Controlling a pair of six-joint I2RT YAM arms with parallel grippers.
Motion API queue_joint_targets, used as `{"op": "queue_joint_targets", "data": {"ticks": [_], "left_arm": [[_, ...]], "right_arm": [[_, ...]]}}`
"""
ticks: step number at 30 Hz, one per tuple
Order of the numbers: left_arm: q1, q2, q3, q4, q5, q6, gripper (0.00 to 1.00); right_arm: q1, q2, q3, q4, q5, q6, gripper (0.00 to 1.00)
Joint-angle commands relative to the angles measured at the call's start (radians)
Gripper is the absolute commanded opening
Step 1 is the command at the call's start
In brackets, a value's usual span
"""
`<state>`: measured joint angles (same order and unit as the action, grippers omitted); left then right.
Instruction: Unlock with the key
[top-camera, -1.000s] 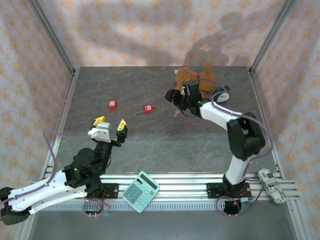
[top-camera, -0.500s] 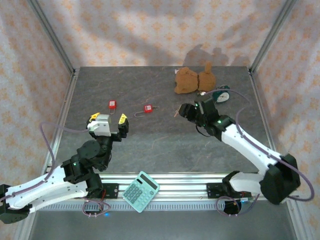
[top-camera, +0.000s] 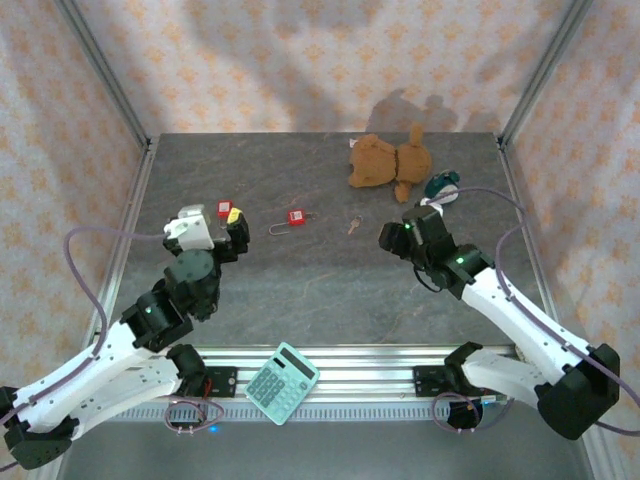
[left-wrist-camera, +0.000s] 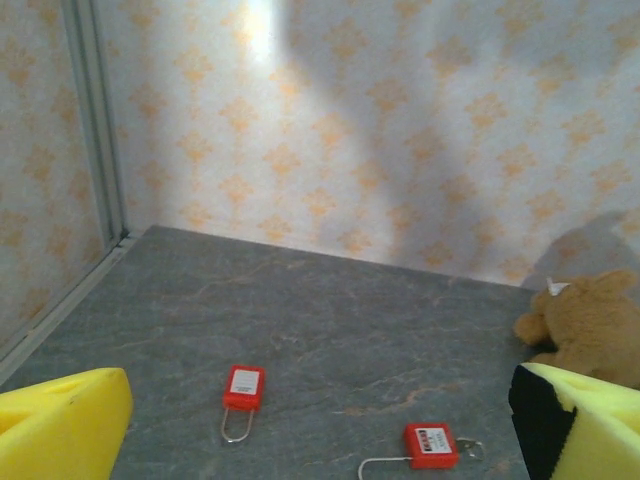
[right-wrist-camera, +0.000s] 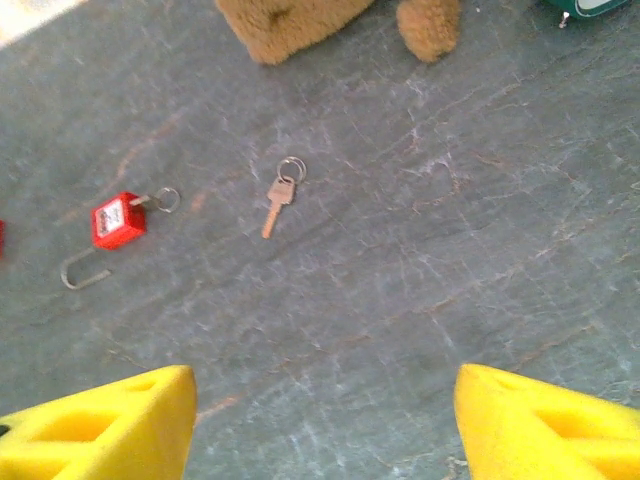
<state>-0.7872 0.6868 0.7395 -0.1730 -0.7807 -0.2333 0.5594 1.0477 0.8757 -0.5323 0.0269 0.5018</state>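
Papered walls with a pale orange floral print closed the booth on three sides, with metal posts in the corners. Below them lay a dark grey worktop with a veined, stone-like finish.

The left pincer was spread wide with nothing between its blocky yellow foam pads. Ahead of it, a little left of its middle, a small red padlock lay flat, its thin wire shackle pointing back toward the pincer. A second red padlock, with a longer wire shackle, lay ahead nearer the right-hand pad. Beyond that pad slumped a fuzzy brown teddy bear.

The right pincer also stood apart and empty, its yellow wedge-shaped fingers hollowed with cut-outs. The key, small and brassy on a metal split ring, lay flat on the stone ahead of this pincer, slightly left of its middle, touching nothing. Further left of the key sat the long-shackled padlock, well apart from it. The bear lay past the key, and a rounded teal object sat just beside the bear.

Behind both pincers, a teal calculator rested tilted on the ribbed aluminium rail between the two arm bases.
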Motion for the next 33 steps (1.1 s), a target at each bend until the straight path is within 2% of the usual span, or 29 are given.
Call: {"op": "queue_joint_targets", "data": {"ticks": [1,3,8,10,12,15,18,20,23,25,27,30,31,33], "left_arm": [[0.068,0.077,0.038,-0.096,0.079,-0.095,0.98],[0.127,0.134,0.056,-0.101,0.138,-0.136,0.98],[0.348,0.342,0.242,-0.289,0.430,-0.308,1.00],[0.426,0.428,0.311,-0.371,0.486,-0.364,1.00],[0.486,0.515,0.382,-0.469,0.486,-0.406,1.00],[0.529,0.613,0.461,-0.597,0.428,-0.431,1.00],[0.557,0.660,0.462,-0.627,0.441,-0.422,1.00],[0.589,0.684,0.440,-0.600,0.525,-0.394,1.00],[0.666,0.761,0.457,-0.593,0.735,-0.360,1.00],[0.703,0.827,0.500,-0.627,0.792,-0.356,1.00],[0.712,0.893,0.563,-0.691,0.773,-0.364,0.99],[0.711,0.986,0.644,-0.757,0.743,-0.377,0.88],[0.712,1.013,0.663,-0.764,0.742,-0.374,0.80],[0.712,1.056,0.697,-0.763,0.738,-0.366,0.78]], "right_arm": [[-0.006,0.027,0.048,-0.023,0.002,-0.080,0.69],[-0.006,0.056,0.076,-0.014,-0.027,-0.087,0.68],[-0.009,0.180,0.211,-0.121,-0.116,-0.042,0.57],[-0.009,0.176,0.197,-0.103,-0.136,-0.040,0.55],[-0.009,0.150,0.155,-0.069,-0.113,-0.032,0.55],[-0.008,0.129,0.113,-0.054,-0.110,-0.020,0.56],[-0.006,0.089,0.074,-0.049,-0.137,0.010,0.55],[-0.004,0.077,0.054,-0.043,-0.154,0.019,0.55],[0.000,0.110,0.086,-0.081,-0.148,0.007,0.55],[0.004,0.132,0.116,-0.097,-0.139,-0.010,0.55],[0.005,0.193,0.143,-0.111,-0.125,-0.014,0.55],[0.008,0.237,0.169,-0.103,-0.131,-0.007,0.53],[0.009,0.246,0.170,-0.090,-0.139,-0.002,0.53],[0.011,0.260,0.173,-0.073,-0.144,0.010,0.53]]}}
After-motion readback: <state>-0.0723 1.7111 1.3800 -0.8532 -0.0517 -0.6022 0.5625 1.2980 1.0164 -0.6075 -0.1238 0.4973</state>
